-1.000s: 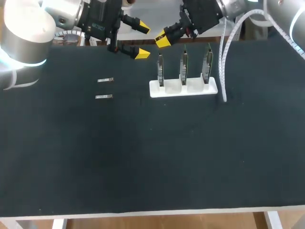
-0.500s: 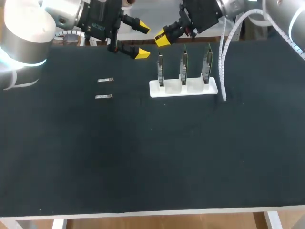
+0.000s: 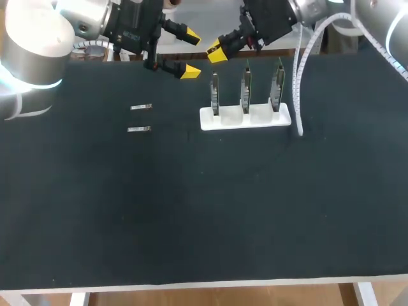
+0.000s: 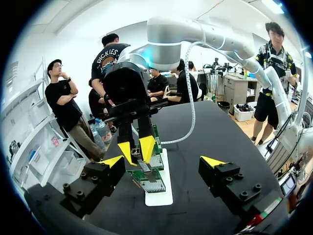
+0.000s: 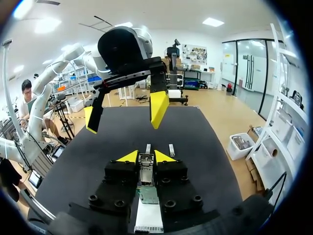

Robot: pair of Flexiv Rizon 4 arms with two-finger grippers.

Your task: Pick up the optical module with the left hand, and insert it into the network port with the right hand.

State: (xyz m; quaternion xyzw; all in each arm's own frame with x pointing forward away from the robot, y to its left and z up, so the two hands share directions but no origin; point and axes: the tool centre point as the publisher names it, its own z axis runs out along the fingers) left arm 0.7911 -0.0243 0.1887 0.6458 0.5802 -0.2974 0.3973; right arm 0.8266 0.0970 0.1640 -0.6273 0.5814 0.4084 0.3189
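My right gripper (image 5: 145, 157) is shut on a small silver optical module (image 5: 145, 172). It hovers over the leftmost of three upright green port boards (image 3: 215, 94) in a white holder (image 3: 245, 118); that board (image 5: 148, 195) shows just under the module. In the head view the right gripper (image 3: 217, 52) is above the holder's far left end. My left gripper (image 3: 190, 55) is open and empty, just left of it near the table's far edge. In the left wrist view the left gripper (image 4: 162, 161) faces the right one's yellow fingertips (image 4: 146, 148) over the boards (image 4: 146, 178).
Two more silver modules (image 3: 141, 107) (image 3: 139, 129) lie flat on the black mat (image 3: 191, 210), left of the holder. A white corrugated cable (image 3: 298, 95) hangs down by the holder's right end.
The right gripper has stayed still with the module. The left arm has stayed still.
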